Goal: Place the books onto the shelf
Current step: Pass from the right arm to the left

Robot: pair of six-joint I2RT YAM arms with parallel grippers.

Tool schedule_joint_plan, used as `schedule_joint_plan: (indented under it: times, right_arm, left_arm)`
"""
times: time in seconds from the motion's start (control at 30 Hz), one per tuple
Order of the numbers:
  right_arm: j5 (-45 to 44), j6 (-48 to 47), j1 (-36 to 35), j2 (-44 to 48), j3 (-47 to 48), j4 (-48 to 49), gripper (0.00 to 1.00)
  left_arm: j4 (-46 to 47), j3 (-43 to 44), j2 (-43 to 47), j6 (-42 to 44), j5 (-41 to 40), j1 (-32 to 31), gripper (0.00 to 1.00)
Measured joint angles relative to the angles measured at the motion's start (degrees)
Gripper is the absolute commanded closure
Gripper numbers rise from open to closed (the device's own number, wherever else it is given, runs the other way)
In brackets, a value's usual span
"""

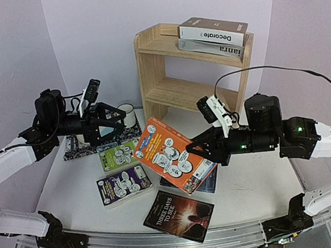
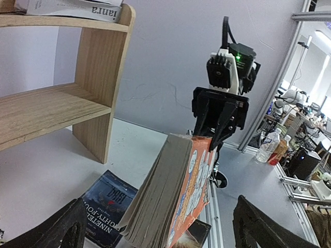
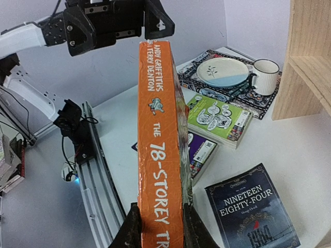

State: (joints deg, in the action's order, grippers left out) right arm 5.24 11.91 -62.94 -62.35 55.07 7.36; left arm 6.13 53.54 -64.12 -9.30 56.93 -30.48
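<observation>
Holding the orange paperback (image 1: 171,154) tilted in mid-air, in front of the shelf (image 1: 153,60) and above "Nineteen Eighty-Four" (image 3: 253,217) lying flat on the table (image 1: 248,192). Pinching its lower end with the right gripper (image 1: 202,150). Facing its other end with the left gripper (image 1: 120,123), jaws spread wide (clear of the book).

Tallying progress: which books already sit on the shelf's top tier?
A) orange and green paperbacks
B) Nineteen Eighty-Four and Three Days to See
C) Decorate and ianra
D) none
C: Decorate lies stacked on ianra on the top board of the shelf.
</observation>
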Motion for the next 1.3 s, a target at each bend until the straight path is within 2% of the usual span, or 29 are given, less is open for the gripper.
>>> schedule_joint_plan:
  times: [0.33, 0.77, 0.83, 0.97, 1.07, 1.2, 1.3]
  right_arm:
    - [7.3, 4.0, 0.0, -1.4, 2.6, 4.2, 1.00]
    - [11.3, 5.5, 0.0, -4.4, 5.7, 7.8, 1.00]
    - [11.3, 5.5, 0.0, -4.5, 5.8, 8.0, 1.00]
    - [11.2, 5.5, 0.0, -4.7, 5.8, 8.2, 1.00]
    - [10.7, 5.6, 0.0, -4.9, 5.8, 8.5, 1.00]
    - [10.0, 5.9, 0.0, -5.0, 5.8, 9.1, 1.00]
    - [9.3, 6.2, 0.0, -5.0, 5.6, 10.1, 1.00]
  left_arm:
    - [2.0, -0.9, 4.2, 0.0, 5.0, 0.0, 0.00]
    - [1.9, -0.9, 0.4, -1.5, 8.6, 0.0, 0.01]
    - [1.9, -0.9, 0.4, -1.6, 9.5, 0.0, 0.06]
    - [1.9, -0.9, 0.4, -2.0, 11.5, 0.0, 0.26]
    - [1.9, -0.9, 0.4, -2.2, 12.8, 0.0, 0.37]
    - [2.0, -0.9, 0.4, -2.4, 14.5, -0.2, 0.49]
    - [2.1, -1.1, 0.4, -2.6, 15.2, -0.5, 0.51]
